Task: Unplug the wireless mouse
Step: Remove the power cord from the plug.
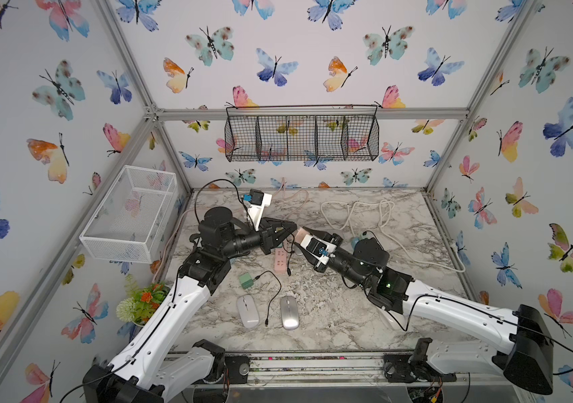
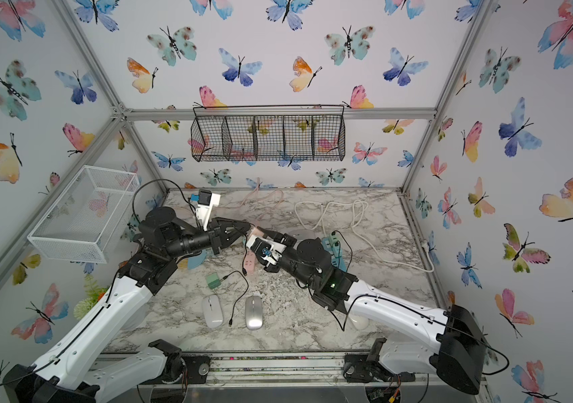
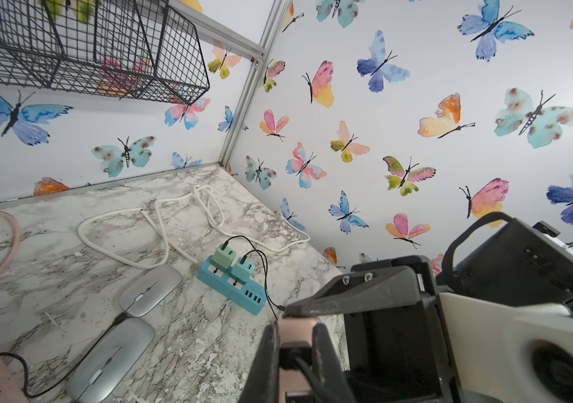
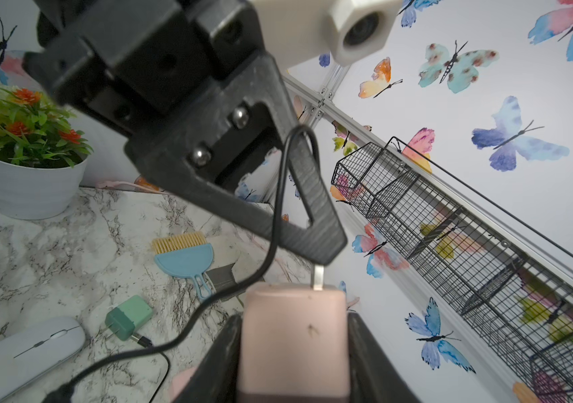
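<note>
My right gripper (image 4: 293, 319) is shut on a pink charger block (image 4: 295, 335), held above the marble table (image 1: 330, 307) at its middle. My left gripper (image 3: 293, 345) is shut on the black USB plug (image 3: 292, 354) partly drawn out of that block. The two grippers meet tip to tip in both top views, left gripper (image 1: 293, 228) against right gripper (image 1: 304, 234). A black cable (image 4: 271, 223) loops away from the plug. Two silver mice (image 3: 150, 289) (image 3: 110, 359) lie behind the right arm. A white mouse (image 1: 247, 311) and a silver mouse (image 1: 289, 312) lie near the front.
A pink power strip (image 1: 280, 260) lies under the grippers. A teal power strip (image 3: 232, 282) carries two green chargers. A loose green charger (image 1: 246, 281), white cord (image 1: 358, 213), blue brush (image 4: 185, 258), potted plant (image 1: 143, 300), white basket (image 1: 131, 216) and black wall basket (image 1: 300, 137) surround them.
</note>
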Robot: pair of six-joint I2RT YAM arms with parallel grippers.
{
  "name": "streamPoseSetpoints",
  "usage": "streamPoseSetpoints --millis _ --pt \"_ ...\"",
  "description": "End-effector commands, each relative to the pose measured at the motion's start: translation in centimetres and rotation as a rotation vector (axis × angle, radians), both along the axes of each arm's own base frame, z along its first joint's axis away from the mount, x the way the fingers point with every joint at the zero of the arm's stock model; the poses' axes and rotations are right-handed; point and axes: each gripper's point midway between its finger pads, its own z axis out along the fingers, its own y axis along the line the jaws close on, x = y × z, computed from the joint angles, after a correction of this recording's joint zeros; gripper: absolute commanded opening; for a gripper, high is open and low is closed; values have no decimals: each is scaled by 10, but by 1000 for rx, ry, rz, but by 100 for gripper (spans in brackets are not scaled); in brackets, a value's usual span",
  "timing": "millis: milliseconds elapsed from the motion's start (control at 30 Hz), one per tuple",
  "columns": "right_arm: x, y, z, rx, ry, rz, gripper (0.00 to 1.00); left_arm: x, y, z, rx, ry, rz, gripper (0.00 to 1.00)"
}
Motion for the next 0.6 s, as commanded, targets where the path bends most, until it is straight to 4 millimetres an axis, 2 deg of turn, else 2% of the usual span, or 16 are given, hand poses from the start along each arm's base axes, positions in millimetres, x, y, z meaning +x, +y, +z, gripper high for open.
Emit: streamPoseSetpoints --millis 0,167,267,333,367,433,567 --pt "7 -13 -35 -80 87 -71 18 -11 8 23 -32 -87 -21 0" --pt "9 -17 -51 -118 127 -98 16 -9 15 22 -27 -86 3 0" --pt "11 -17 -68 -130 202 -119 9 2 30 14 -11 -57 91 0" --pt "11 -12 -90 -157 293 -122 5 17 46 2 19 -22 213 0" --pt "11 -9 -106 -178 350 -124 2 27 58 -7 48 5 308 0" --pt "11 -5 -132 -191 467 -149 1 41 84 -26 103 60 486 0" --pt "5 5 -169 -153 679 -165 1 46 114 -56 154 139 662 0"
